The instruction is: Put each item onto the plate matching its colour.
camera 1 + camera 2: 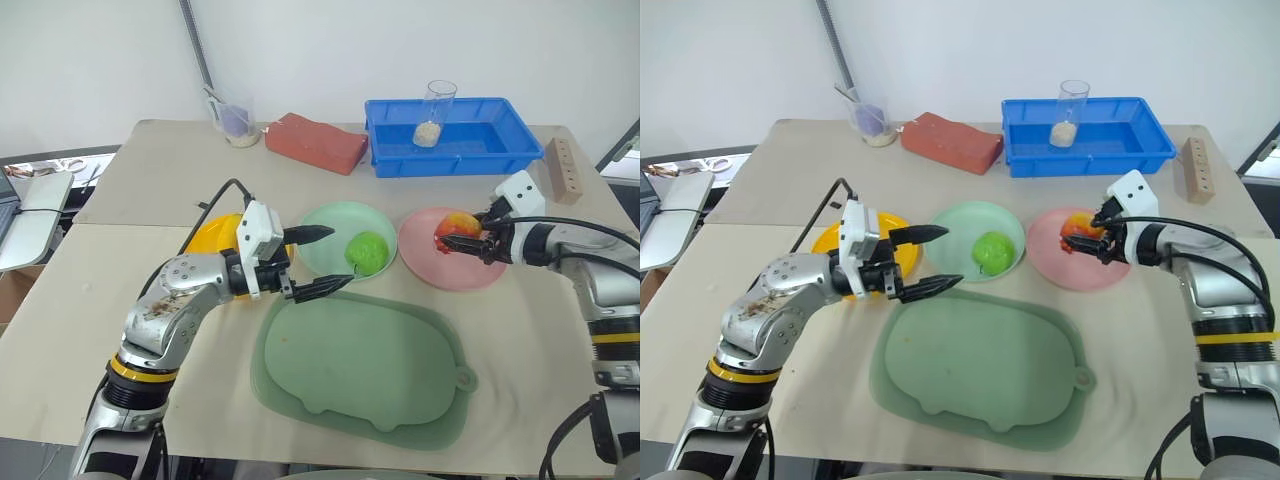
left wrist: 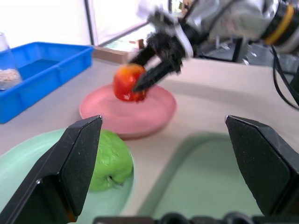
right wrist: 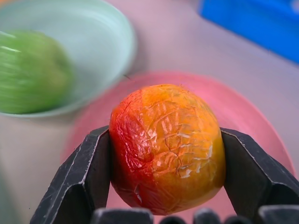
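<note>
On the left half of the table (image 1: 90, 290), the yellow plate (image 1: 212, 236) lies partly hidden behind the left gripper (image 1: 322, 261), whose two black fingers are spread wide with nothing between them, pointing toward the right over the near rim of the mint green plate (image 1: 325, 228). The green apple (image 1: 367, 253) rests on that middle plate, on its right side. Nearer the front edge lies the large dull-green tray (image 1: 380, 380) with its ring tab. Toward the right edge, the right gripper (image 1: 470, 240) pinches the red-and-yellow apple (image 3: 168, 147) between its fingers, holding it over the pink plate (image 1: 440, 270); whether the fruit touches the plate I cannot tell. Along the far edge stand a beaker (image 1: 236, 120), a red brick (image 1: 315, 142), a blue bin (image 1: 455, 135) holding a clear glass (image 1: 433, 112), and a wooden block (image 1: 563, 170).
</note>
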Controlling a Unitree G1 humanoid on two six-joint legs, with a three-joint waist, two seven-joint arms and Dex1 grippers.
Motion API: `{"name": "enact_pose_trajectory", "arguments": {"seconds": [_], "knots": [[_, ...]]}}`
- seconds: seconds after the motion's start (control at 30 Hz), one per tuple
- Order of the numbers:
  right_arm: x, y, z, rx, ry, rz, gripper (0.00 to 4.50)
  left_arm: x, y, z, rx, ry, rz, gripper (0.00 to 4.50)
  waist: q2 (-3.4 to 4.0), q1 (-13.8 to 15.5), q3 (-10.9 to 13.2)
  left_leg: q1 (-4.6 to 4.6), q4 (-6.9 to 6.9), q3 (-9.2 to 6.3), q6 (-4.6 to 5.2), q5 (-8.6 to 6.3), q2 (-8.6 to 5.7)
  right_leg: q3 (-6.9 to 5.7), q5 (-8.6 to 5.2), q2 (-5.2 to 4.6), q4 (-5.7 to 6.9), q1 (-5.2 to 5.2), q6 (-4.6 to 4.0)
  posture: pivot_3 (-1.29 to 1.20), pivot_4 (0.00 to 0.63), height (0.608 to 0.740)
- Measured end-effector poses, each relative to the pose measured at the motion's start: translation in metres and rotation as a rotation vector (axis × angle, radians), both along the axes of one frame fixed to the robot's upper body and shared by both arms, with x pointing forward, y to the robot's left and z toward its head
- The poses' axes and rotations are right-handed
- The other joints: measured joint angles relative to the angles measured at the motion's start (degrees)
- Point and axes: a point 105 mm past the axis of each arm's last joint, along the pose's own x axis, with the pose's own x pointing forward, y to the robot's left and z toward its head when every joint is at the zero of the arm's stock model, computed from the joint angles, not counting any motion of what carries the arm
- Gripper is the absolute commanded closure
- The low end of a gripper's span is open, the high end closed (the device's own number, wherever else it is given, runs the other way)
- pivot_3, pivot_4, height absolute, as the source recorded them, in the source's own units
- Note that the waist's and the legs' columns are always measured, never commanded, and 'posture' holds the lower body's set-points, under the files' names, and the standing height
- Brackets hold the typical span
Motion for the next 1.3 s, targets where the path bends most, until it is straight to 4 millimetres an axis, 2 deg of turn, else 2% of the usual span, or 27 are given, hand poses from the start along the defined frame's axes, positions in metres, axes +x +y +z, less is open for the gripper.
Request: {"name": "enact_pose_trajectory", "arguments": {"seconds": [0.07,0.13,0.3,0.43,0.6,0.7,0.77,0.87,0.93,0.97,1.07,1.2,1.3], "knots": [[0.003,-0.001,-0.001,0.002,0.007,-0.014,0.54,0.001,0.0,0.001,-0.001,0.001,0.007,0.0,0.05,-0.1,0.0,0.06,0.0,0.0,0.0,0.0,0.0,0.01,0.0,0.01,0.04,0.01,0.0,0.0,0.15,0.74],[0.006,-0.003,-0.001,0.012,0.015,-0.027,0.05,0.001,0.0,0.0,0.003,0.009,0.012,0.0,0.07,-0.1,0.0,0.04,0.0,0.0,-0.01,0.0,0.0,0.01,0.0,0.01,0.05,0.0,0.0,0.0,0.15,0.74],[0.007,-0.007,-0.007,0.031,0.045,-0.035,0.05,0.001,0.0,0.001,0.01,0.006,0.02,0.0,0.13,0.1,-0.1,0.01,0.03,0.0,-0.03,0.01,-0.03,0.01,0.0,-0.01,0.04,0.02,0.02,0.0,0.15,0.74],[0.006,-0.008,-0.001,0.065,0.029,-0.031,0.05,0.0,0.003,0.003,0.027,-0.002,0.032,0.0,0.13,0.0,-0.1,0.03,0.02,0.0,-0.05,0.03,-0.03,0.01,0.01,-0.01,0.05,0.02,0.03,0.0,0.15,0.74],[-0.008,-0.018,0.026,0.132,-0.084,-0.022,0.05,0.014,0.034,0.011,0.047,-0.001,0.181,0.0,0.14,0.1,-0.1,0.02,-0.04,-0.01,-0.06,0.03,-0.02,-0.02,0.0,0.0,0.05,0.02,0.04,0.0,0.15,0.74],[-0.025,-0.028,0.031,0.16,-0.14,-0.047,0.05,0.031,0.071,0.01,0.038,0.013,0.383,0.0,0.11,0.1,0.0,0.09,-0.01,-0.02,-0.06,0.03,-0.02,-0.02,0.0,-0.01,0.05,0.09,0.04,0.0,0.15,0.74],[-0.029,-0.042,0.03,0.171,-0.188,-0.132,0.05,0.044,0.1,0.005,0.022,0.036,0.55,0.0,0.08,0.0,0.0,0.14,0.02,-0.02,-0.08,0.04,-0.02,-0.01,0.01,-0.02,0.07,0.02,0.05,0.0,0.15,0.74],[-0.031,-0.069,0.033,0.17,-0.31,-0.318,0.05,0.064,0.158,0.003,-0.044,0.037,0.865,0.0,0.04,-0.1,0.0,0.19,0.01,-0.03,-0.08,0.03,-0.02,-0.01,0.01,-0.02,0.09,-0.08,0.04,0.0,0.15,0.74],[-0.031,-0.088,0.033,0.116,-0.387,-0.432,0.05,0.071,0.199,-0.004,-0.054,0.026,1.066,0.0,0.12,-0.2,-0.1,0.2,-0.04,-0.03,-0.08,0.03,-0.02,0.01,0.01,-0.02,0.07,-0.1,0.04,0.0,0.15,0.74],[-0.032,-0.095,0.032,0.1,-0.405,-0.469,0.05,0.072,0.212,-0.009,-0.054,0.03,1.126,0.0,0.11,-0.2,-0.1,0.19,-0.04,-0.03,-0.08,0.03,-0.02,0.02,0.01,-0.02,0.07,-0.11,0.04,0.0,0.15,0.74],[-0.036,-0.13,0.016,0.059,-0.46,-0.681,0.05,0.07,0.265,-0.033,-0.056,0.059,1.364,0.0,0.15,-0.2,-0.2,0.2,-0.09,-0.01,-0.08,0.03,-0.03,0.01,0.02,-0.02,0.05,-0.12,0.04,0.0,0.15,0.74],[-0.039,-0.152,-0.003,0.041,-0.483,-0.847,0.05,0.065,0.294,-0.055,-0.054,0.09,1.5,0.0,0.14,-0.1,-0.2,0.23,-0.09,-0.01,-0.13,0.06,-0.03,0.0,0.02,-0.05,0.06,-0.1,0.04,0.0,0.15,0.74],[-0.041,-0.159,-0.022,0.034,-0.484,-0.942,0.05,0.061,0.306,-0.071,-0.048,0.118,1.566,0.0,0.12,-0.1,-0.2,0.24,-0.13,-0.01,-0.15,0.08,-0.03,0.0,0.02,-0.05,0.08,-0.1,0.04,0.0,0.15,0.74]]}}
